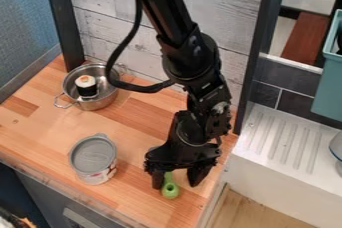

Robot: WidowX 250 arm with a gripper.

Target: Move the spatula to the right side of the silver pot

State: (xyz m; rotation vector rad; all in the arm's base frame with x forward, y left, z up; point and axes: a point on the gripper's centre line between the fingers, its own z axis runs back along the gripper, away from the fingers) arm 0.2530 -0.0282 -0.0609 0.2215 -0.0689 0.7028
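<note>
We enter from the top edge with our black arm, slanting down toward the view's right to a bulky joint. Beside it, our black cable loops out to the view's left. Below, our wrist leads to the tool, which points downward, its two fingers spread apart.

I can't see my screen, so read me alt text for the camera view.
A black robot arm holds its open hand low over a green spatula on a wooden counter. At upper left, a silver pot contains a sushi-like piece; a grey-lidded can stands at lower left.
</note>
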